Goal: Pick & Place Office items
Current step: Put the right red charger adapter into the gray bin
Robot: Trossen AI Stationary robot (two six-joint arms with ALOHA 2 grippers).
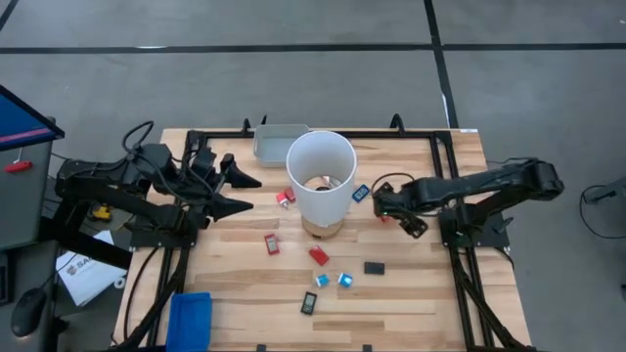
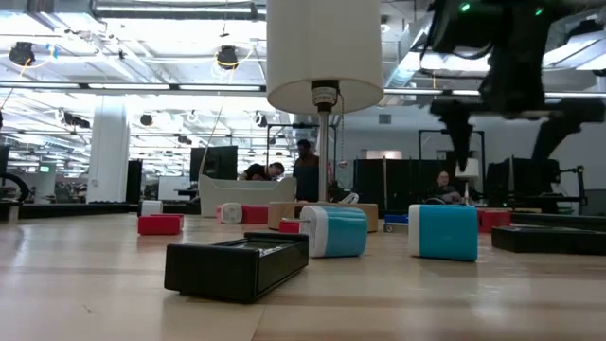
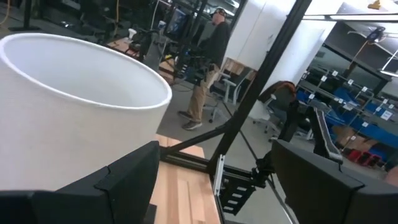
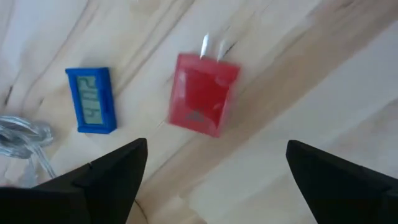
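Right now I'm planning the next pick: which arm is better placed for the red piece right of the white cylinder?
Right. The right gripper hovers over the red piece, fingers open either side. The left gripper waits left of the cylinder.

You are in an open lab or workshop: ceiling ducts (image 2: 170, 9), workbenches, blue storage bins (image 3: 348, 102), people (image 3: 208, 68) standing beyond the table (image 1: 411, 293).

The right gripper (image 1: 393, 208) hangs low just right of the white cylinder (image 1: 320, 179), its arm stretched in from the table's right side, fingers spread wide and holding nothing. The left gripper (image 1: 238, 193) waits left of the cylinder, fingers apart, pointing toward it.
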